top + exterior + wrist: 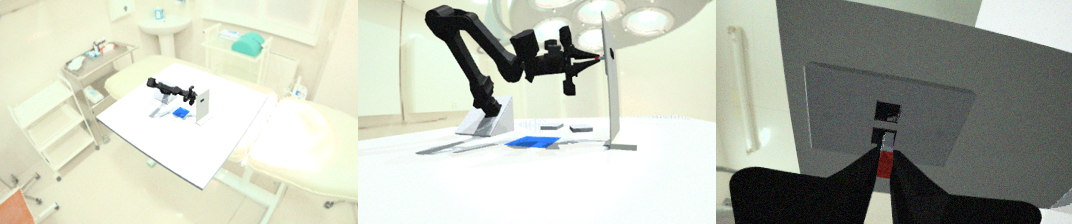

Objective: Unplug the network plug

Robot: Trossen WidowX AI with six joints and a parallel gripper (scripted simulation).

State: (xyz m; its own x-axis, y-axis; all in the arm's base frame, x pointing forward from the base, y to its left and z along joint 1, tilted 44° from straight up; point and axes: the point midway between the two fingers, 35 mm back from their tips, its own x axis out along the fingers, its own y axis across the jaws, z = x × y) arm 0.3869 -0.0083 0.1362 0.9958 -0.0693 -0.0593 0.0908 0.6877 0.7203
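The gripper (195, 98) (597, 57) (885, 155) is clenched on the plug (597, 57) (885, 165), its two fingers pressing from opposite sides. The plug is in front of the upright panel (203, 109) (613, 97) (1006, 95), its red part outside and its pale nose reaching toward the lower opening (876, 135) in the panel. Whether the tab is pressed, or the nose is fully free, cannot be told. So the grasping seems done; a straight pull away from the panel probably remains or is only beginning. Placing on the blue square (181, 112) (530, 141), on the arm's side of the panel, releasing and withdrawing remain. No brand, label or writing can be read on the panel.
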